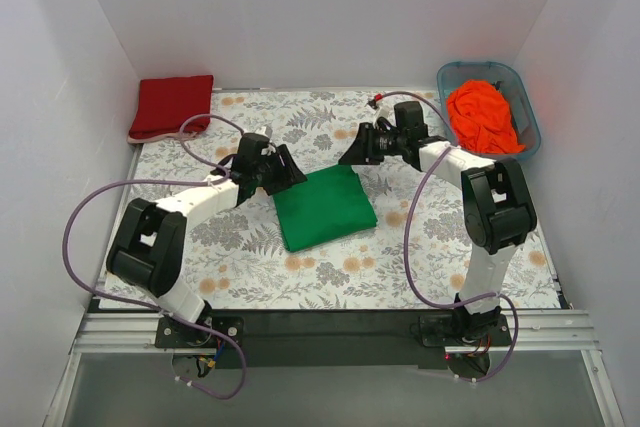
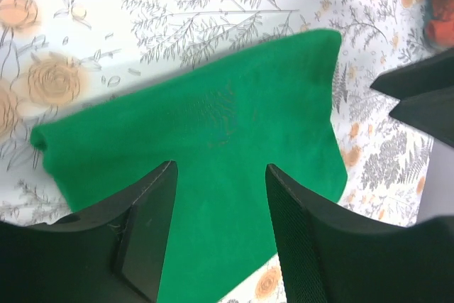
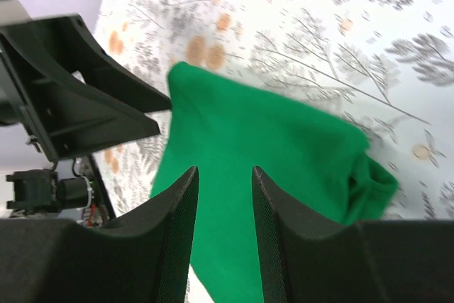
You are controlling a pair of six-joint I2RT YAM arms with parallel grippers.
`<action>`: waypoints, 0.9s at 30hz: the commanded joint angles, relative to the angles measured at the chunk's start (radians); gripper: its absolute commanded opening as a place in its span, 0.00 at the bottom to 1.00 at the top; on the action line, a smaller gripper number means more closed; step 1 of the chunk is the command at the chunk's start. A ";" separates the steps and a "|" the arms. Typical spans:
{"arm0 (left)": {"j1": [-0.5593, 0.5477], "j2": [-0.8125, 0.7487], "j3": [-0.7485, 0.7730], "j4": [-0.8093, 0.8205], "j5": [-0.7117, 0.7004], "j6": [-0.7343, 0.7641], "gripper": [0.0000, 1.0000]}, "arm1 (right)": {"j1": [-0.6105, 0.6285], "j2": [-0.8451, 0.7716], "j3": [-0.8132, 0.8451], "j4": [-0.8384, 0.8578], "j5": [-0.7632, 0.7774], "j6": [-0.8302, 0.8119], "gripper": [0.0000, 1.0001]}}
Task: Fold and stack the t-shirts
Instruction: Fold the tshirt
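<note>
The green t-shirt (image 1: 325, 207) lies folded into a flat square in the middle of the table; it also shows in the left wrist view (image 2: 213, 147) and the right wrist view (image 3: 262, 168). My left gripper (image 1: 290, 169) is open and empty above its far left corner. My right gripper (image 1: 352, 147) is open and empty above its far right corner. The dark red t-shirt (image 1: 170, 105) lies folded at the far left. The orange t-shirt (image 1: 482, 117) lies crumpled in the blue-grey tub (image 1: 528, 112).
A floral cloth (image 1: 250, 247) covers the table. White walls (image 1: 60, 97) close in the left, back and right sides. The tub stands at the far right corner.
</note>
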 commanded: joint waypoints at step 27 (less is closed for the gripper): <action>0.095 -0.065 -0.089 0.205 0.097 -0.130 0.58 | -0.031 -0.001 -0.179 0.458 -0.111 0.307 0.42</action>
